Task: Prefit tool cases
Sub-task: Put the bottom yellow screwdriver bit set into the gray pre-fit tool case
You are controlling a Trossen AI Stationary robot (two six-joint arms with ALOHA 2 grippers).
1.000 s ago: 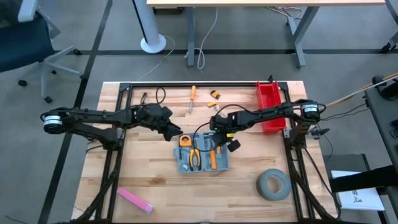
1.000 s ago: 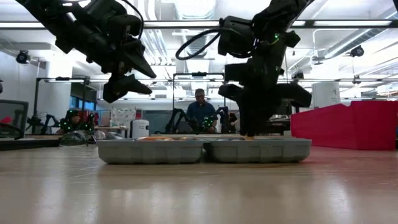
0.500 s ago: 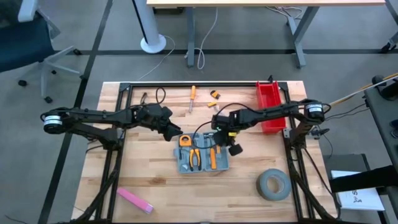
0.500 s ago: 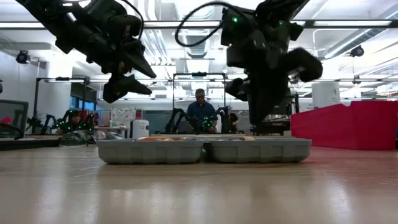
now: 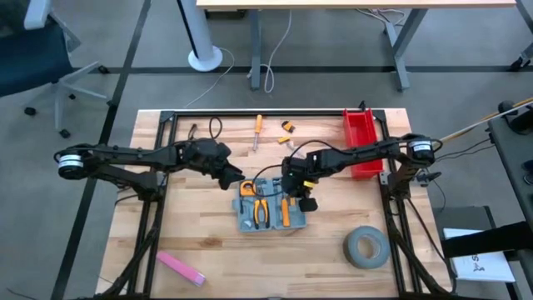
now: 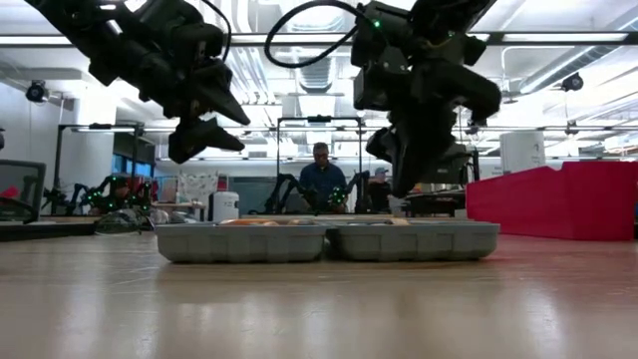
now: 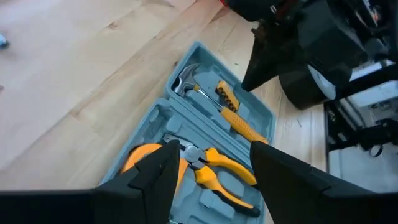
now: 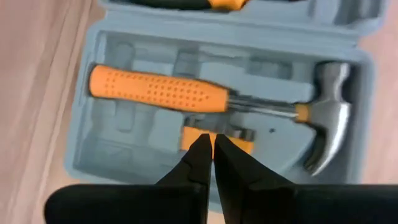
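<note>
High view: wooden table (image 5: 191, 242) under both arms, framed by black rails.
Tool case: blue-grey case (image 5: 271, 206) lying open and flat at the middle of the table, both halves side by side, just beside the two grippers.
Red bin: standing at the far right of the table (image 5: 360, 133), well apart from the case.
Tape roll: grey ring (image 5: 366, 247) lying flat at the near right.
Pink piece: flat strip (image 5: 181, 267) at the near left edge.
Left gripper: hovering above the far left corner of the case (image 5: 236, 178), fingers (image 7: 155, 177) half open, holding nothing.
Right gripper: hanging over the right half of the case (image 5: 294, 190), fingers (image 8: 200, 163) pinched together tip to tip, nothing between them.
Hammer: orange-handled (image 8: 186, 92), seated in its recess in the right half.
Pliers: orange-handled pair (image 7: 214, 168) lying in the left half.
Screwdriver: orange-handled (image 5: 257, 131), loose on the far side of the table.
Low view: person (image 6: 321, 179) seen far off in the room behind.
</note>
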